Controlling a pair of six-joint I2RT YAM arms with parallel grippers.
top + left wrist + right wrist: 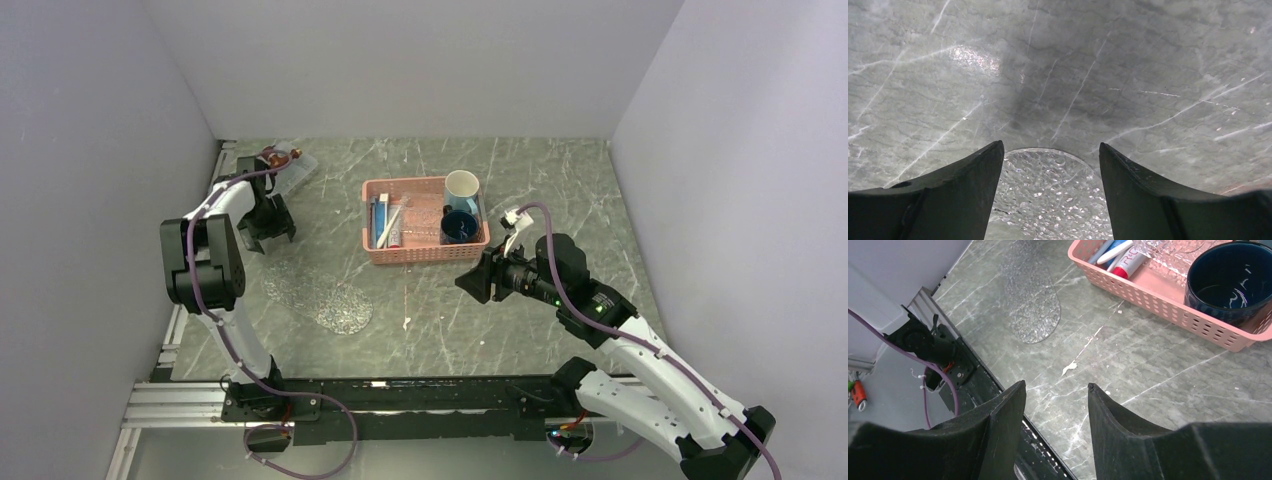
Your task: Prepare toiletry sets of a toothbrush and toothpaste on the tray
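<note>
The toothpaste [1126,265] and toothbrush [1115,251] lie inside the pink basket [425,255], packed together at its end toward the left arm. The right gripper [1057,386], fingers apart and holding nothing, hangs just off the basket's near corner on the opposite end, well apart from them. The tray [322,297] lies flat on the table [560,190] off the basket's near corner on the left-arm side, apart from it and bare. The left gripper [1050,147], also parted and holding nothing, sits over the tray's end farthest from the basket, whose rounded rim shows between the fingers [968,185]; whether they touch it I cannot tell. In the basket the blue tubes and whitish sticks overlap, so their count is hard to make out, and the right wrist view cuts them off at the top edge, showing one red cap. A clear bumpy item [427,213] lies mid-basket, its shape unclear. A dark blue mug [459,227] and a white mug [462,186] fill the basket's other end, between the right gripper and the toiletries. A clear lidded box [297,172] lies beyond the basket's far left-arm side, against the wall.
</note>
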